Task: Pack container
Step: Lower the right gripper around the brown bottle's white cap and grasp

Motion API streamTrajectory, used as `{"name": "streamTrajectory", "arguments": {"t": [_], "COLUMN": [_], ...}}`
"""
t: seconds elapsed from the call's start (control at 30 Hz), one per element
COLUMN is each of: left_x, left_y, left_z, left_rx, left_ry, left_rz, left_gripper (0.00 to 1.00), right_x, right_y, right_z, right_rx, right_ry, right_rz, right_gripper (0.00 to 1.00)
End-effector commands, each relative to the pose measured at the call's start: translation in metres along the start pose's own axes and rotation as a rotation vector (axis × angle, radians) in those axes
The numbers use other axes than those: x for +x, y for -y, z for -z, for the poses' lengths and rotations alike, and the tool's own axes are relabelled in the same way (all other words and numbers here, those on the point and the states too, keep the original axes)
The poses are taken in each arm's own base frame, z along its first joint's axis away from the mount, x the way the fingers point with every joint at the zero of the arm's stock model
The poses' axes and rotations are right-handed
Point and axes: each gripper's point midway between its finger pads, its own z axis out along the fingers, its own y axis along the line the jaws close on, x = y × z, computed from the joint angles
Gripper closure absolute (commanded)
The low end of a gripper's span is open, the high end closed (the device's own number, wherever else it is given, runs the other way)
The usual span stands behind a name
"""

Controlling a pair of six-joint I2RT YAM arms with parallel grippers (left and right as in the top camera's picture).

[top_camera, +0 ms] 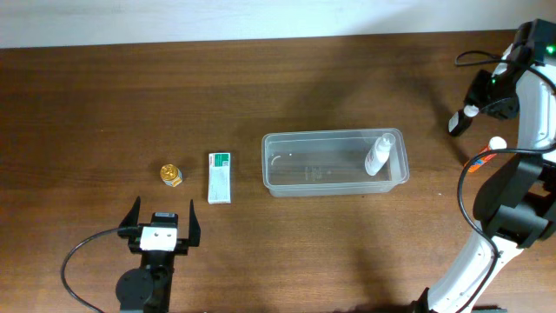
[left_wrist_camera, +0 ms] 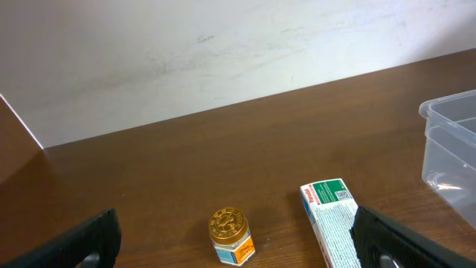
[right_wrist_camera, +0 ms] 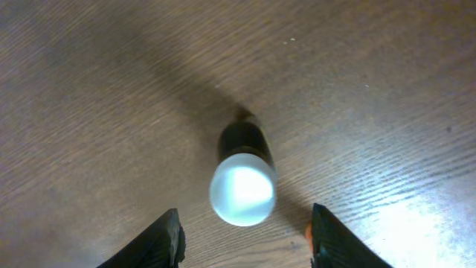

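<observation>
The clear plastic container sits mid-table with a white bottle leaning inside its right end; its corner shows in the left wrist view. A small gold-lidded jar and a white and green box lie to its left. My left gripper is open and empty, just in front of the jar. My right gripper is open above a dark bottle with a white cap, not touching it.
The right arm and its cables fill the table's right edge. A pale wall runs along the far edge of the brown wooden table.
</observation>
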Motion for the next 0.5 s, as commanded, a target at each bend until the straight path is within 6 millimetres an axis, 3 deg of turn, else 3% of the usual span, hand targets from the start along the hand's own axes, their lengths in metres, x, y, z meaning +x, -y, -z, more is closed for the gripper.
{"name": "streamTrajectory", "arguments": {"t": [0.0,0.23,0.47], "left_x": [0.0,0.0,0.0], "left_y": [0.002,0.002,0.002], "left_z": [0.0,0.0,0.0], "left_rx": [0.01,0.01,0.01], "left_ry": [0.002,0.002,0.002], "left_rz": [-0.008,-0.008,-0.008], "left_gripper": [0.01,0.01,0.01], "right_x": [-0.008,-0.001,-0.001], "right_y": [-0.008,-0.005,0.001], "right_z": [0.008,-0.018,-0.029], "right_rx": [-0.039,-0.035,-0.025], "right_ry": [0.031,-0.021,-0.032], "right_rz": [0.088,0.17,0.216], "right_gripper": [0.5,0.5,0.51]}}
